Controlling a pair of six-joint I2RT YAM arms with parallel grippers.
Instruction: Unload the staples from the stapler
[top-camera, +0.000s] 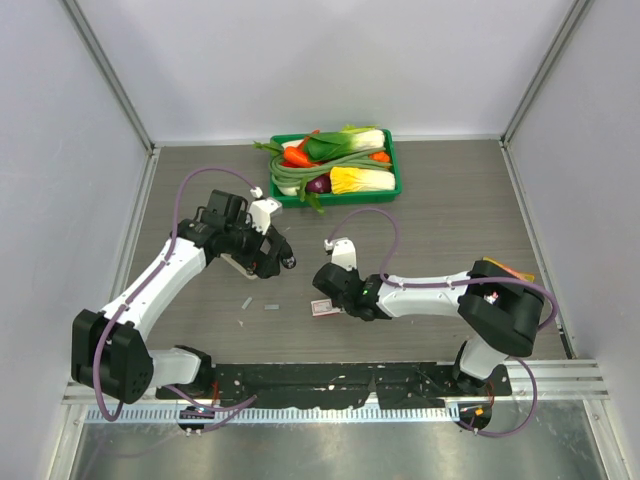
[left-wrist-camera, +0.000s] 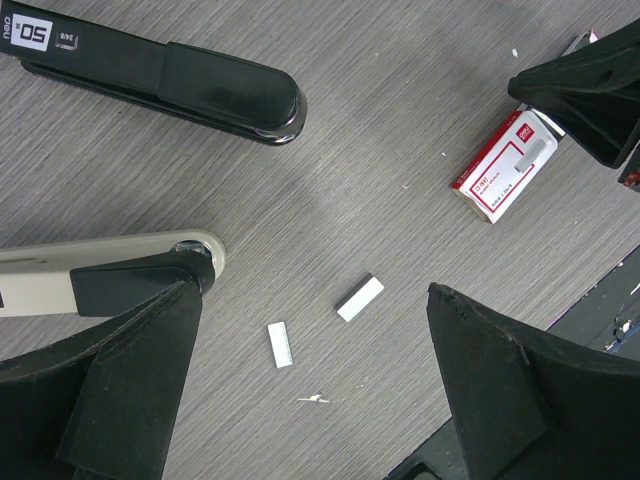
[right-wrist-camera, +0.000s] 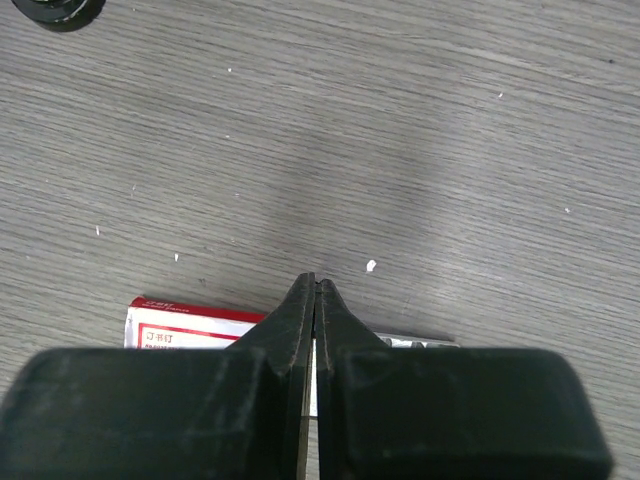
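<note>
"While we are holding the right gripper (right-wrist-camera: 315, 295) shut, its fingers (right-wrist-camera: 295, 325) together right over the red-and-white box (right-wrist-camera: 190, 325), are we pinching anything?"

"We cannot tell; nothing is showing between the tips. If we are pulling away from here, we are risking the box coming along instead of what we want."

"And where are the staples (left-wrist-camera: 360, 298) lying?"

"Two short silvery strips are lying loose on the table (left-wrist-camera: 400, 60), in the gap between the fingers of the left gripper (left-wrist-camera: 310, 292). Those fingers are standing wide apart and gripping nothing."

"What are we worrying about on that side?"

"The strips are thin and flat, so we are judging that closing on them is more likely pushing them along the table or snapping them than lifting them. The black stapler (left-wrist-camera: 160, 75) is lying just beyond the fingertips, and a pale bar (left-wrist-camera: 100, 262) is lying below one finger (left-wrist-camera: 130, 380). Swinging such wide jaws there, we are risking knocking both. Whether more staples are sitting inside the stapler, we cannot tell."
</note>
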